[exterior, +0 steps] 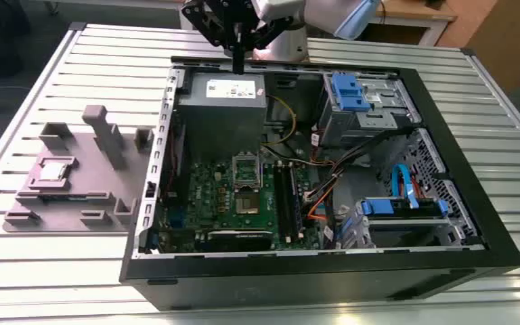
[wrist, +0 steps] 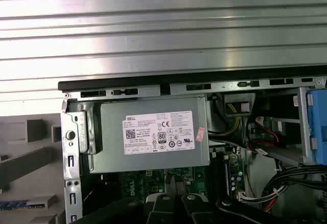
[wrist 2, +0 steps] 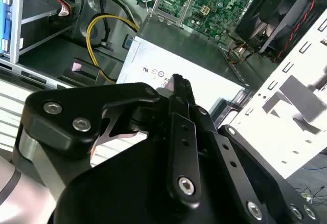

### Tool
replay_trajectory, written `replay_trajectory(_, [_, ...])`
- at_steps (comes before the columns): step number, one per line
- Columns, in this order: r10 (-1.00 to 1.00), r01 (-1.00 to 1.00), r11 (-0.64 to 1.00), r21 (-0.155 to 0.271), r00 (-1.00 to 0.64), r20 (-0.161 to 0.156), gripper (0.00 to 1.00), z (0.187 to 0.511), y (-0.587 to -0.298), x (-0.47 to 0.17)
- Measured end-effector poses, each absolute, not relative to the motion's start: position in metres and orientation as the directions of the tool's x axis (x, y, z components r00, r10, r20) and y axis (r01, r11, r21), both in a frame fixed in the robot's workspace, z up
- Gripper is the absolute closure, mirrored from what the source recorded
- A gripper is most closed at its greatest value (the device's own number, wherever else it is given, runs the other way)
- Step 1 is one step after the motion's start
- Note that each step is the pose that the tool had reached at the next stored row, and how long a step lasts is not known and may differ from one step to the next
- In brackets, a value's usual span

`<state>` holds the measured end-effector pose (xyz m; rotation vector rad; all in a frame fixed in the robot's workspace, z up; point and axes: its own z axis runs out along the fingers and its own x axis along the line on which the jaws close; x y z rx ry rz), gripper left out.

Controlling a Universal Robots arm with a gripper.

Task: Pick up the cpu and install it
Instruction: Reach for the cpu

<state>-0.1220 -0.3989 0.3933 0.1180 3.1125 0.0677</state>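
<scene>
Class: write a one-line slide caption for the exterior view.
Black tool hangs over the grey white-labelled box in the open black computer case; the small silvery square cpu sits on a mauve fixture.

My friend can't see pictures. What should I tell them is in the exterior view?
A robot gripper, shut and empty, hangs over the grey box inside an open computer case on a slatted table. The cpu sits on a holder outside the case, at the exterior view's left.
</scene>
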Motion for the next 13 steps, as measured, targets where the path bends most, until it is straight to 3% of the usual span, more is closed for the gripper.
replay_trajectory(13, [0.076,0.075,0.996,0.044,-0.997,-0.024,0.89,0.3933,-0.3989,-0.1278])
